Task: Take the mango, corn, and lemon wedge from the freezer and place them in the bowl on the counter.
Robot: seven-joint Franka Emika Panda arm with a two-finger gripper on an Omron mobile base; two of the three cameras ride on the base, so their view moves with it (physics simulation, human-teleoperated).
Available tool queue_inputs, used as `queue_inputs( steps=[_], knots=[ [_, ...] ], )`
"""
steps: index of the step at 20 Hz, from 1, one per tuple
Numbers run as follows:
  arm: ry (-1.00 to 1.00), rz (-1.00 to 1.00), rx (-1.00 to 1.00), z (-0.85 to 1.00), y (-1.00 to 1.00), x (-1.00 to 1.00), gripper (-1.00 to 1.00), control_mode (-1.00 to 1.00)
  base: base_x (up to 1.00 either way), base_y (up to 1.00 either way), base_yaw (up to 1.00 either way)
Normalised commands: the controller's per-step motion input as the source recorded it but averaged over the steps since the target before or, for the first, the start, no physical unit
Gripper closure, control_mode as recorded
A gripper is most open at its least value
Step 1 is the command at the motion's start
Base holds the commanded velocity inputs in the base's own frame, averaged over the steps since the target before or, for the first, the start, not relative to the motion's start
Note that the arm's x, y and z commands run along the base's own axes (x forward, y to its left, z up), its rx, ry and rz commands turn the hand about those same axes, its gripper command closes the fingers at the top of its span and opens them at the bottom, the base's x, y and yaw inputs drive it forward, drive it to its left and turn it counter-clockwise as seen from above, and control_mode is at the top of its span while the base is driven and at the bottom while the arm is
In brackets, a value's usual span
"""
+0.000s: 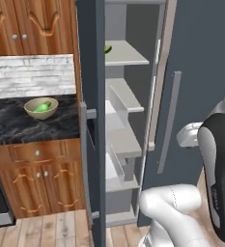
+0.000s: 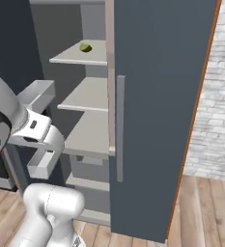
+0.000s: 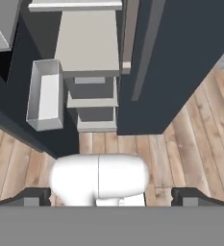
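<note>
The freezer (image 1: 196, 58) stands open, its pale shelves bare except for the lemon wedge (image 2: 86, 48), which lies on an upper shelf (image 2: 85, 55). From the left base view the lemon wedge (image 1: 107, 48) is half hidden behind the freezer's frame. The tan bowl (image 1: 41, 107) sits on the black marble counter (image 1: 17, 128) left of the freezer and holds a bright green elongated item (image 1: 45, 106). I cannot tell whether that item is the mango or the corn. My gripper (image 3: 111, 197) is open with nothing between its fingers. It is held in front of the freezer, well below the lemon wedge, and points down at the floor.
The big door (image 2: 157, 96) with its grey bar handle (image 2: 119, 125) stands shut on the right. A grey door bin (image 3: 45, 96) juts out on the left. Wooden cupboards (image 1: 36, 173) sit under the counter. Plank floor (image 3: 205, 144) lies below.
</note>
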Motion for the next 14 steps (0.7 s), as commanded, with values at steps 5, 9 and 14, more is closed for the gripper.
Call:
queue_inputs(
  steps=[5,9,14],
  knots=[
    [0.00,0.00,0.00,0.00,0.00,0.00,-1.00,1.00,-0.03,-0.29,0.00],
    [0.00,0.00,0.00,0.00,0.00,0.00,-1.00,1.00,-0.29,-0.10,0.00],
    [0.00,0.00,0.00,0.00,0.00,0.00,-1.00,1.00,0.08,-0.53,0.00]
  ],
)
